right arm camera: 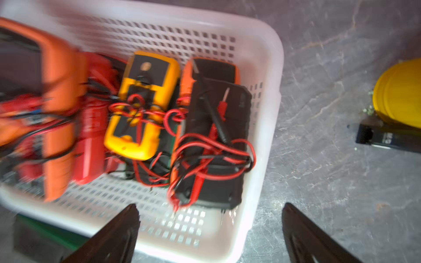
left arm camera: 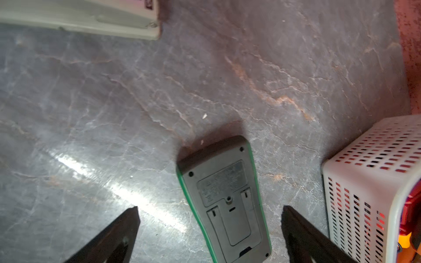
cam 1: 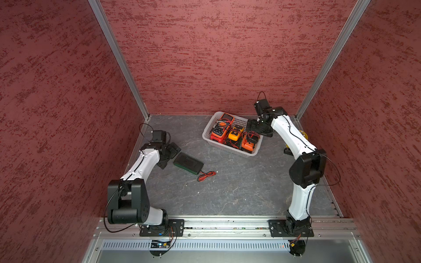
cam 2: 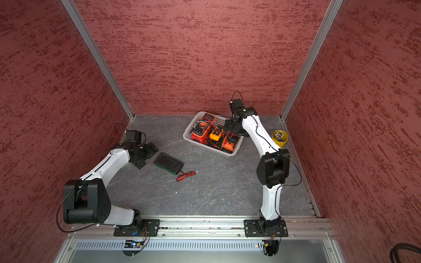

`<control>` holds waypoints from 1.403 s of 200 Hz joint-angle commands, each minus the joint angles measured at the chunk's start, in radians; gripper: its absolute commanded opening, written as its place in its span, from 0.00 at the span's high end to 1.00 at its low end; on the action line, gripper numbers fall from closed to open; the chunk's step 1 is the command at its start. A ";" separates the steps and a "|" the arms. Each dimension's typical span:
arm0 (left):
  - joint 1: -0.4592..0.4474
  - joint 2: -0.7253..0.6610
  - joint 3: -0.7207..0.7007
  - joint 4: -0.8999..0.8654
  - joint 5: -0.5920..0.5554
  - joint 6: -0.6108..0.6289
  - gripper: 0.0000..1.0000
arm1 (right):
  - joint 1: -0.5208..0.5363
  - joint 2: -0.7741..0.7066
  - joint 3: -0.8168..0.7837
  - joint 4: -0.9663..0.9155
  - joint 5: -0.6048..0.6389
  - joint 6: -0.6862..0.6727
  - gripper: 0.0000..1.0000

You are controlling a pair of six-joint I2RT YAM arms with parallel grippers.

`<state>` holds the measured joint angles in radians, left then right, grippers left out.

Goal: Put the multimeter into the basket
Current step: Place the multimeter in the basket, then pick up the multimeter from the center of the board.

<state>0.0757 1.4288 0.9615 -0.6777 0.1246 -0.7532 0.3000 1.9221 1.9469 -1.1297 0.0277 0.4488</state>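
Pickup step: the left gripper, fingers apart and empty, hovers with the meter lying between and just ahead of them on the table, outside the basket. Next, I judge, it should straddle the long edges and close. The right gripper hangs spread and empty over the basket; the meter lies face down, grey back, green trim.

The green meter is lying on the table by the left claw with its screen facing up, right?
Not quite. The green meter does lie on the table by the left claw, but its screen faces down, not up. The left wrist view shows its grey back, with screws and a label.
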 commanded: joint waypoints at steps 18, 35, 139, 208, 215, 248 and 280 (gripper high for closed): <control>0.075 -0.026 -0.074 0.060 0.129 -0.074 0.01 | 0.112 -0.088 -0.093 0.208 -0.103 -0.169 0.01; 0.080 -0.012 -0.083 0.092 0.162 -0.065 0.05 | 0.187 -0.091 -0.103 0.254 -0.099 -0.245 0.01; -0.028 0.230 0.007 0.324 0.316 -0.078 0.26 | 0.483 0.160 0.073 0.255 -0.082 -0.379 0.01; -0.050 0.325 0.068 0.410 0.367 -0.136 0.27 | 0.584 0.403 0.274 0.168 -0.077 -0.309 0.01; -0.050 0.322 0.067 0.407 0.361 -0.139 0.27 | 0.590 0.426 0.298 0.157 -0.069 -0.282 0.01; -0.040 0.310 0.060 0.375 0.341 -0.136 0.26 | 0.601 0.527 0.387 0.105 -0.065 -0.194 0.01; -0.024 0.312 0.058 0.350 0.349 -0.123 0.24 | 0.607 0.577 0.408 0.098 -0.050 -0.169 0.01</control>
<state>0.0357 1.7504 1.0080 -0.3012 0.4706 -0.8852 0.8982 2.4672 2.3215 -0.9939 -0.0555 0.2302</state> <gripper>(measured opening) 0.750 0.989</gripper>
